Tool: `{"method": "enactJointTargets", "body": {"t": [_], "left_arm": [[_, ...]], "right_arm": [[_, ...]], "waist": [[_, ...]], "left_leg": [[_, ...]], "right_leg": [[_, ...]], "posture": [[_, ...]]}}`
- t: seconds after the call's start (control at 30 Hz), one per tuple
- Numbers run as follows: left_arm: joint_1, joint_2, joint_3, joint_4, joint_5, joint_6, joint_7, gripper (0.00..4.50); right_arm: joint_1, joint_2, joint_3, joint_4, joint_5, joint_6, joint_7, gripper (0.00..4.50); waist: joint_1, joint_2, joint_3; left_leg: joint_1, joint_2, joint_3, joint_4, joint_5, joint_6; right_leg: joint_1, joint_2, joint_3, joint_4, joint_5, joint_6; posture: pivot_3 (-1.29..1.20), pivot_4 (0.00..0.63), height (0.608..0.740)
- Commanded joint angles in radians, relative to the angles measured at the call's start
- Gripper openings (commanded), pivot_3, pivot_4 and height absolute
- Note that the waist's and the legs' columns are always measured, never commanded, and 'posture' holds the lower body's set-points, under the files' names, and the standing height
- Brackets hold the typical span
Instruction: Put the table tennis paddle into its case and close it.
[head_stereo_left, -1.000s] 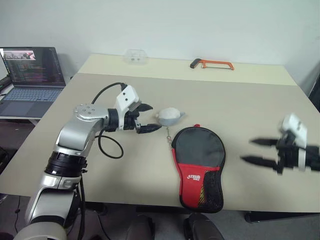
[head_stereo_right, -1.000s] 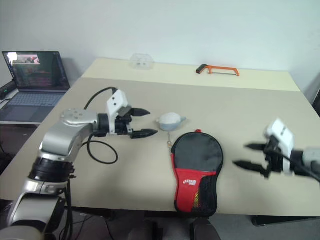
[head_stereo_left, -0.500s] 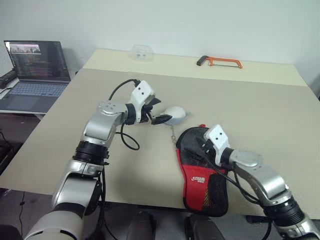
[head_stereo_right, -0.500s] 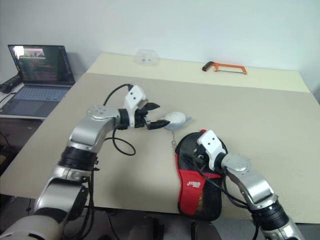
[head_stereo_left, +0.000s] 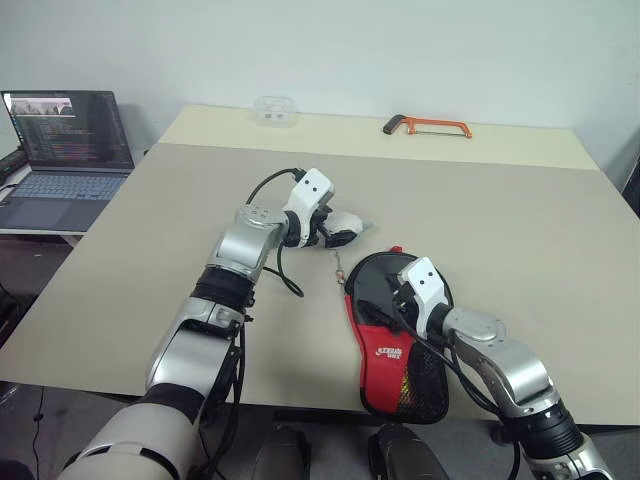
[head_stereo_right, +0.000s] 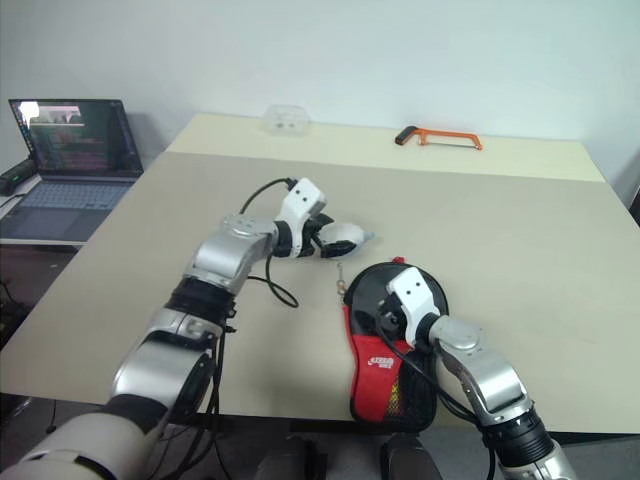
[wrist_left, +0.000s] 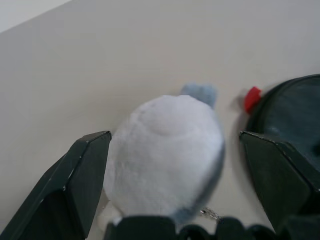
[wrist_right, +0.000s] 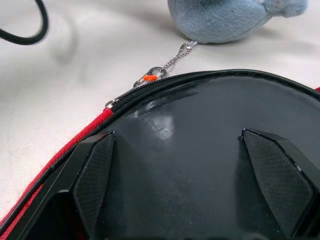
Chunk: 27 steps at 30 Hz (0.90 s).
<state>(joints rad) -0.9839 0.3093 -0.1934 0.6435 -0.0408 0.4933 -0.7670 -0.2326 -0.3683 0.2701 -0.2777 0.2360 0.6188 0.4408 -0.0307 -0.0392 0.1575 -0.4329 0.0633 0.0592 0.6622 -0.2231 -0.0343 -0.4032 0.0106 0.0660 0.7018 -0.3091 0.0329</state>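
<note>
The case (head_stereo_left: 396, 340), black at its round top and red lower down with a white logo and a mesh pocket, lies flat near the table's front edge. Its glossy black top (wrist_right: 200, 150) sits just under my open right gripper (wrist_right: 177, 136), whose fingers (head_stereo_left: 396, 298) hover over it. A zip pull on a small chain (wrist_right: 150, 77) leads from the case's rim to a grey plush toy (head_stereo_left: 347, 226). My left gripper (wrist_left: 173, 137) is open, one finger on each side of the toy (wrist_left: 165, 150). The table tennis paddle is hidden.
An orange-framed hacksaw (head_stereo_left: 425, 126) and a small clear plastic box (head_stereo_left: 273, 110) lie at the table's far edge. A laptop (head_stereo_left: 65, 140) stands open on a side table to the left. A black cable (head_stereo_left: 270, 270) loops from my left arm.
My right arm swung in from the right and came down over the case's top, then stayed nearly still. My left gripper slid right and down until its fingers straddled the plush toy.
</note>
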Motion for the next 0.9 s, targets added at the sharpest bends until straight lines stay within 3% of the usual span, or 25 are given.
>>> {"method": "enactJointTargets", "body": {"t": [0.03, 0.3, 0.4, 0.57, 0.7, 0.77, 0.9], "left_arm": [[-0.04, -0.022, -0.022, 0.063, 0.042, -0.067, 0.019, 4.5], [-0.055, -0.075, -0.052, 0.209, 0.115, -0.15, 0.07, 4.5], [-0.086, -0.107, -0.043, 0.305, 0.126, -0.221, 0.097, 3.91], [-0.137, -0.134, -0.035, 0.448, 0.159, -0.296, 0.164, 2.13], [-0.212, -0.157, -0.023, 0.54, 0.18, -0.338, 0.224, 1.02], [-0.253, -0.171, -0.023, 0.588, 0.197, -0.36, 0.263, 0.73], [-0.316, -0.205, -0.052, 0.658, 0.26, -0.423, 0.329, 0.69]], "right_arm": [[0.02, -0.003, 0.017, -0.011, -0.013, 0.023, 0.017, 4.46], [0.008, 0.044, -0.03, -0.011, -0.014, 0.073, -0.018, 4.46], [0.014, 0.05, -0.02, -0.02, -0.018, 0.084, -0.016, 4.5], [0.008, 0.056, -0.009, -0.011, -0.029, 0.09, -0.017, 4.5], [0.002, 0.055, -0.007, -0.012, -0.031, 0.098, -0.012, 4.5], [0.001, 0.052, 0.0, -0.014, -0.03, 0.098, -0.003, 4.5], [-0.001, 0.057, 0.012, -0.019, -0.028, 0.105, 0.007, 4.5]], "waist": [[0.0, 0.0, 0.0], [0.001, 0.0, 0.0], [0.002, 0.0, 0.0], [0.002, 0.0, -0.001], [0.004, -0.001, -0.001], [0.004, -0.001, -0.001], [0.003, -0.001, -0.001]], "left_leg": [[0.0, 0.0, 0.0, 0.0, 0.0, 0.0], [0.0, 0.0, 0.0, 0.0, 0.0, 0.0], [0.0, 0.0, 0.0, 0.0, 0.0, 0.0], [0.0, 0.0, 0.0, 0.0, 0.0, 0.0], [0.0, 0.0, 0.0, 0.0, 0.0, 0.0], [0.0, -0.001, 0.0, 0.0, 0.0, 0.0], [0.0, -0.001, 0.0, 0.0, 0.0, 0.0]], "right_leg": [[0.0, 0.0, 0.0, 0.0, 0.0, 0.0], [0.0, 0.0, 0.0, 0.0, 0.0, 0.0], [0.0, 0.0, 0.0, 0.0, 0.0, 0.0], [0.0, 0.0, 0.0, 0.0, 0.0, 0.0], [0.001, 0.0, -0.001, 0.0, 0.0, 0.0], [0.001, 0.0, -0.001, 0.0, 0.0, 0.001], [0.001, 0.0, -0.001, 0.0, 0.0, 0.001]], "posture": [[0.0, 0.15, 0.74], [0.0, 0.15, 0.74], [0.0, 0.15, 0.74], [0.0, 0.15, 0.74], [0.0, 0.15, 0.74], [0.0, 0.15, 0.74], [0.0, 0.15, 0.74]]}}
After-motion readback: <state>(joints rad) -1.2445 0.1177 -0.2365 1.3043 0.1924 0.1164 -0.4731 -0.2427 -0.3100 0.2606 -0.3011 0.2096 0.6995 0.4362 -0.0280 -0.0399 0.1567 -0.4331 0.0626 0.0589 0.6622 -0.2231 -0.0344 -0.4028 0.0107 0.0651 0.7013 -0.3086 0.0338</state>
